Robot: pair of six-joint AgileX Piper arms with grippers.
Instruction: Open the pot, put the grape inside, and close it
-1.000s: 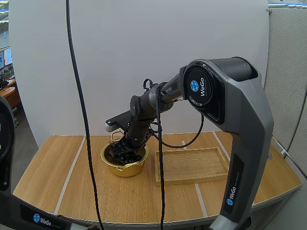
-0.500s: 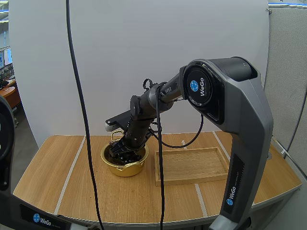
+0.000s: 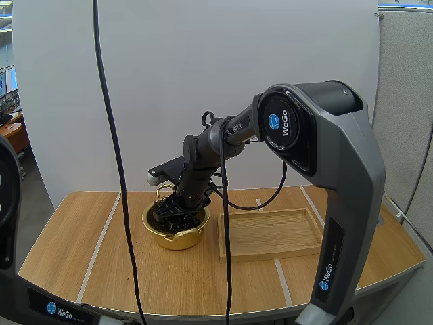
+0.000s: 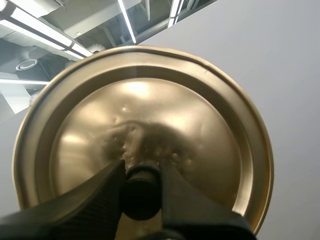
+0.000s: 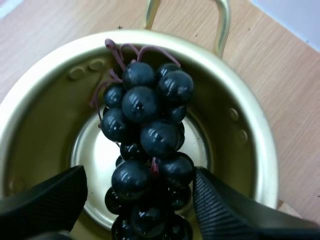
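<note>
Gold-coloured pot (image 3: pixel 177 238) stands open on the wooden table (image 3: pixel 67 237), just beside the wooden tray (image 3: pixel 270 252), with the bunch of dark grapes (image 5: pixel 147 145) inside it. The right gripper (image 5: pixel 139 182) hangs over the pot's mouth, fingers (image 5: pixel 50 200) spread on either side of the bunch, released. The left gripper (image 4: pixel 141 172) is clenched on the black knob (image 4: pixel 140 195) of the golden lid (image 4: pixel 200 125).

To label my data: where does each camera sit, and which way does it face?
High: behind and above the bases, facing forward and down on the table; shows the right arm, right tool at the pot.
Left wrist: on the left arm, facing the lid; left tool pinches its knob.
Right wrist: on the right arm, facing down at the grapes in the pot; open fingers flank them.
Shared: high and right wrist show the pot.
</note>
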